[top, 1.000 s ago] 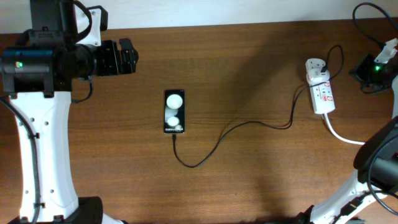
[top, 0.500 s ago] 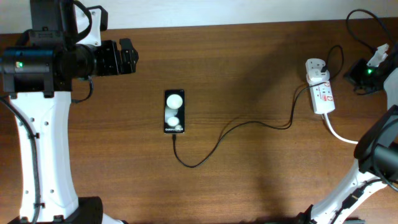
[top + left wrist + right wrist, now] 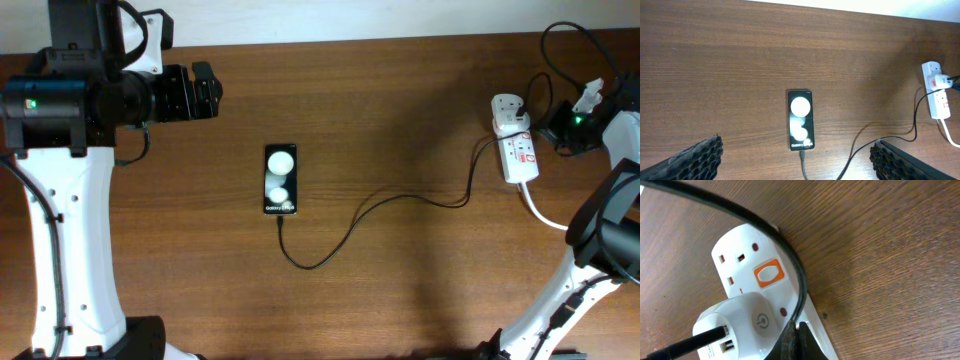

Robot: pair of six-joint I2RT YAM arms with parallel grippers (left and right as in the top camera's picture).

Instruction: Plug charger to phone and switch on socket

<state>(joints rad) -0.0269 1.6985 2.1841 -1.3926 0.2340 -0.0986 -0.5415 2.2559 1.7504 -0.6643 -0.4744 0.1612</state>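
Pointing at the white elongated power strip [image 3: 518,150], the right gripper [image 3: 796,340] is pinched together; the left gripper [image 3: 208,90], spread apart, sits near the far edge of the brown wooden table [image 3: 400,70].

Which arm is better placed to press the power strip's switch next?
Right. The right gripper is just beside the power strip, with the orange switch close in its wrist view. The left gripper sits far across the table, beyond the phone.
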